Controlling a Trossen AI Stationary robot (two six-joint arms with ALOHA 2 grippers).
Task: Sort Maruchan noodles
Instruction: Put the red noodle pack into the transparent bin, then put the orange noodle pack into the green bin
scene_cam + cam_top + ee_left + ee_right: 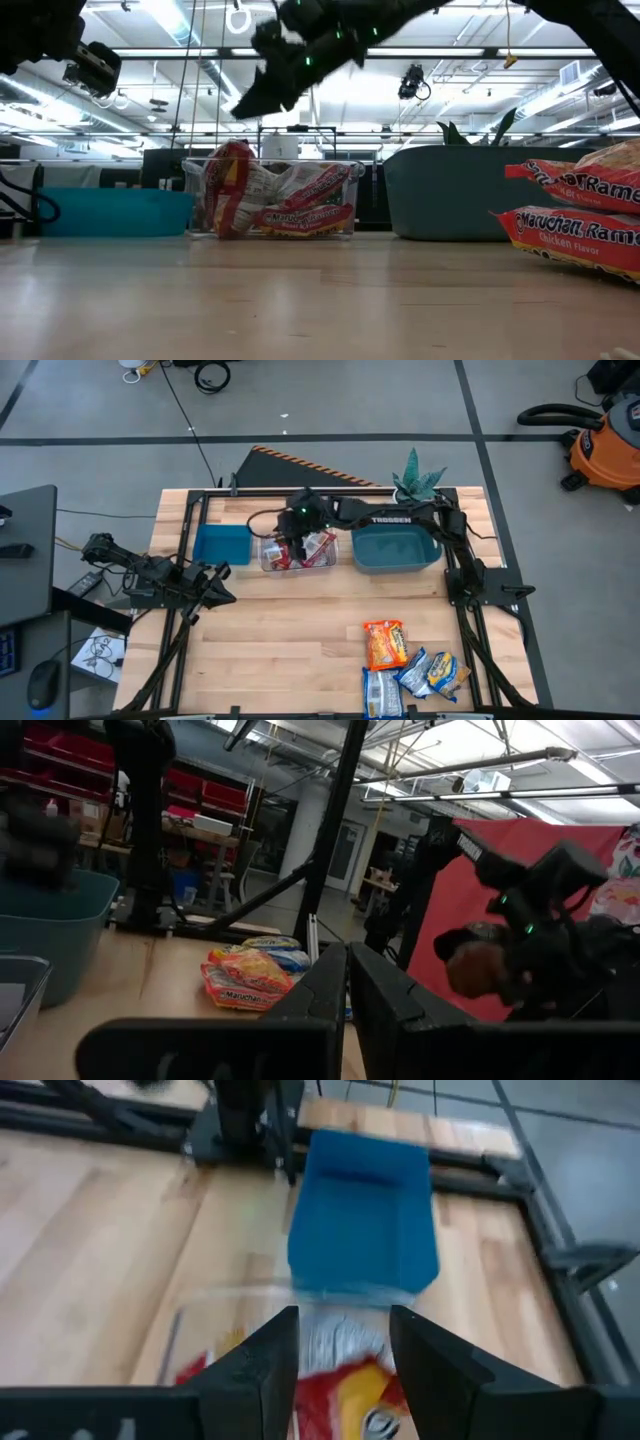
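Pale wooden bench [300, 630] carries crinkly orange and blue ramen packets [410, 665] at five o'clock; right tool [297, 546], fingers apart, hangs over the clear plastic tub [297, 556] at twelve; left tool [222, 586] nearly closed, empty.

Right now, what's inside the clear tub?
The clear tub holds red-and-silver Maruchan packets, at least two, lying against each other. The right tool hangs open over it in the high view, covering part of the contents, so an exact count isn't possible.

Red Maruchan packets [290, 205] fill the clear tub [268, 200] between a blue bin [115, 212] and teal bin [455, 192]; a gripper [262, 95] hovers above; more packets [575, 215] lie right
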